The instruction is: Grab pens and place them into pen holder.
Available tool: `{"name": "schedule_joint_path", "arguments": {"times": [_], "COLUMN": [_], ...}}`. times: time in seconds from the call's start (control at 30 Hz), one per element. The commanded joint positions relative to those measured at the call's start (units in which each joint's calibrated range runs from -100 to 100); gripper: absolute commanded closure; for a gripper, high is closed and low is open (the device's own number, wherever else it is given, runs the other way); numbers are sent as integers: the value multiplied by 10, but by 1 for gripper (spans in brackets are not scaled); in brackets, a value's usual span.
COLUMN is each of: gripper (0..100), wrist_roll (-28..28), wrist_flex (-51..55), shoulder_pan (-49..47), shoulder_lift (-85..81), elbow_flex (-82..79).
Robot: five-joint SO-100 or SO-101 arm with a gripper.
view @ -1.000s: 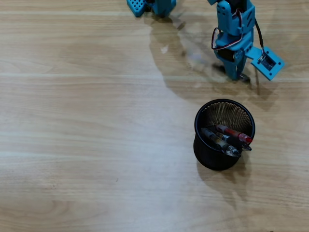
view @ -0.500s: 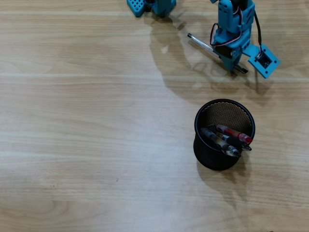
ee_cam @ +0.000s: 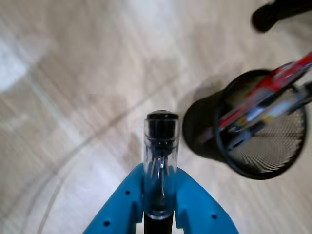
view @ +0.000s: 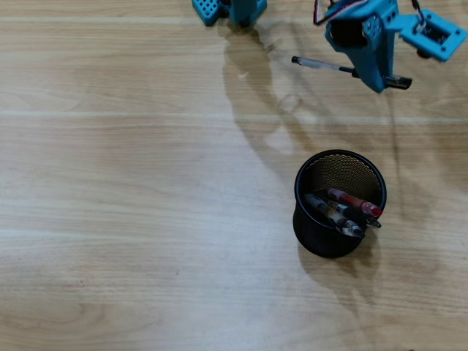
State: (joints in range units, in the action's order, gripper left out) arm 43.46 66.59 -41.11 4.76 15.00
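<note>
Pinched between the blue gripper (view: pixel 378 79) jaws I have a clear stick pen (view: pixel 322 65), its see-through barrel sticking out to the left of the arm and a dark end poking out on the right in the overhead view. From the wrist view the same clear pen (ee_cam: pixel 160 161) stands straight up between the two blue fingers (ee_cam: pixel 126 204), a black rounded end on top and dark ink core visible through the barrel, with both fingers pressed against its sides. Below the gripper in the overhead view, well apart from it, sits the pen holder (view: pixel 320 232), a round black mesh cup standing upright on the wooden table (view: pixel 131 205). Inside it I count three pens leaning toward the right rim: a red-and-clear pen (view: pixel 354 202) uppermost, and two darker ones beside it whose details I cannot separate cleanly. The wrist view shows the holder (ee_cam: pixel 200 131) to the right of the held pen, blurred, with the red pen (ee_cam: pixel 273 85) and a grey-clear one crossing its mouth. Compared with half a second ago, the gripper has risen toward the top right edge of the overhead view, and the pen, which lay slanted near the table, now hangs nearly level in the grasp. The holder and its contents have not moved.
</note>
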Motion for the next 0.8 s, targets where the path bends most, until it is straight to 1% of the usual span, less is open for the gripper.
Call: {"name": "schedule_joint_path", "arguments": {"times": [0.0, 0.13, 0.17, 0.2, 0.3, 0.43, 0.6, 0.77], "gripper": [98, 98, 98, 98, 98, 98, 98, 98], "wrist_roll": [-18, -32, -32, -32, -32, -25, 0, 17], "wrist_flex": [-11, -112, -146, -214, -312, -435, -581, -673], "shoulder_pan": [43, 68, 73, 79, 80, 84, 98, 103], "shoulder_lift": [-41, -40, -40, -36, -32, -31, -6, 22], "elbow_flex": [145, 189, 189, 186, 173, 125, 53, -4]}}
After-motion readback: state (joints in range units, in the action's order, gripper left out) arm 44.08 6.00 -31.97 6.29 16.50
